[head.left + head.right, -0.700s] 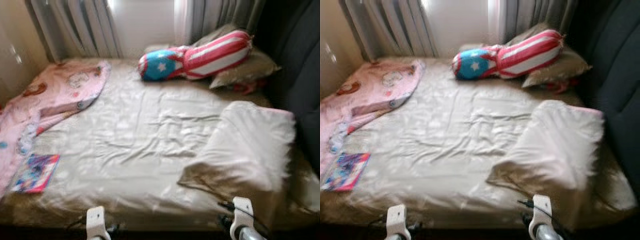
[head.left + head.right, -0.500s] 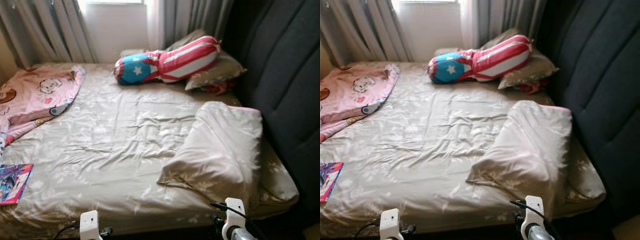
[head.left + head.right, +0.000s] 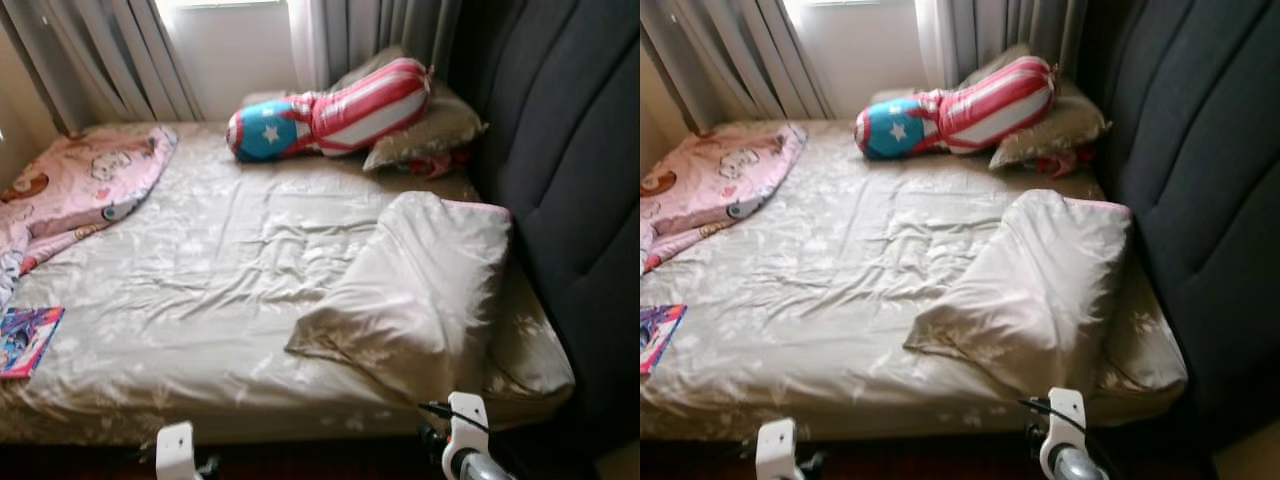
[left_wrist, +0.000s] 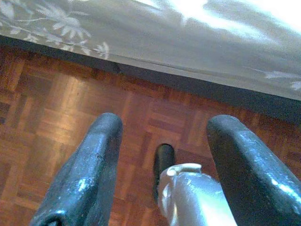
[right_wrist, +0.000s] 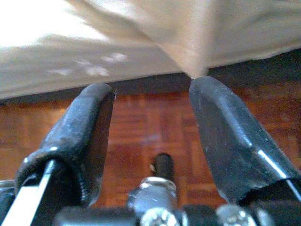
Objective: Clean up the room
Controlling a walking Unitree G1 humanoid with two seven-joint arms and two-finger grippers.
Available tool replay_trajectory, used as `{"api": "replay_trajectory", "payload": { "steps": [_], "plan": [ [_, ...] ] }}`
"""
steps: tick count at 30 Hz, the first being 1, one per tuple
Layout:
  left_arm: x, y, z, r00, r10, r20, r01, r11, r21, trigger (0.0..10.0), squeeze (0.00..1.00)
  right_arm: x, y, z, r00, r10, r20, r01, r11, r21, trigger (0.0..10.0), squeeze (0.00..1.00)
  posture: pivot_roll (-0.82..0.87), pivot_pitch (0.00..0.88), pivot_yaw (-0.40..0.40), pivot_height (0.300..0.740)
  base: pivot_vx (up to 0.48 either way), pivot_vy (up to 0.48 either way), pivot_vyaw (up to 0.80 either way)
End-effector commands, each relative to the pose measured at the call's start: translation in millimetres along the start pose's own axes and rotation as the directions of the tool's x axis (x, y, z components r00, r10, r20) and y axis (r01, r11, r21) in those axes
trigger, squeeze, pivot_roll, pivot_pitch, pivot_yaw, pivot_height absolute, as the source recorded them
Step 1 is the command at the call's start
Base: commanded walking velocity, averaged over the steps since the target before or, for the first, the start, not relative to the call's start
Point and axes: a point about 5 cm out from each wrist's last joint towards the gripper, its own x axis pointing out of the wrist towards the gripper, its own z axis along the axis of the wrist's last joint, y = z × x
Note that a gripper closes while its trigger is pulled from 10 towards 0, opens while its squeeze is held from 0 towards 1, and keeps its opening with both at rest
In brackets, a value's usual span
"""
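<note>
A bed with a wrinkled beige sheet (image 3: pixel 230 270) lies before me. On it, at the right, rests a folded beige duvet (image 3: pixel 420 290). At the far end lie a red, white and blue bolster (image 3: pixel 330 110) and a beige pillow (image 3: pixel 430 130). A pink blanket (image 3: pixel 80 180) is heaped at the far left, and a colourful book (image 3: pixel 25 340) lies at the near left edge. Both arms hang low by the bed's near side. My left gripper (image 4: pixel 167 122) is open over the parquet floor. My right gripper (image 5: pixel 153 87) is open too, just under the sheet's edge, holding nothing.
A dark padded headboard (image 3: pixel 570 170) runs along the bed's right side. Grey curtains (image 3: pixel 100 50) and a bright window (image 3: pixel 240 40) stand behind the bed. Reddish parquet floor (image 4: pixel 56 117) lies under the grippers beside the bed's dark base.
The camera has turned to the right and sharpened, so the whole scene has shifted left. Nothing on the bed has moved, and both arms still hang low.
</note>
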Motion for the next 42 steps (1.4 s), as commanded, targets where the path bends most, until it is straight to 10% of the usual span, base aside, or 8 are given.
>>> {"api": "replay_trajectory", "payload": {
  "steps": [1, 42],
  "plan": [
    [-0.4, 0.7, -1.9, 1.000, 0.000, -0.007, 0.000, 1.000, 0.001, 10.0, 0.00, -0.1, -1.2, 0.7, 1.000, -0.002, 0.003, 0.002, 1.000, -0.008, 10.0, 0.00, -0.01, 0.000, 0.028, 0.740, 0.000, 0.000, 0.00],
    [-0.2, -1.2, -1.6, 1.000, -0.004, -0.005, 0.004, 1.000, -0.022, 10.0, 0.00, 0.3, -1.6, 5.3, 1.000, 0.001, 0.027, -0.001, 1.000, -0.005, 10.0, 0.00, -0.01, 0.022, 0.025, 0.740, 0.202, 0.000, 0.00]
  ]
}}
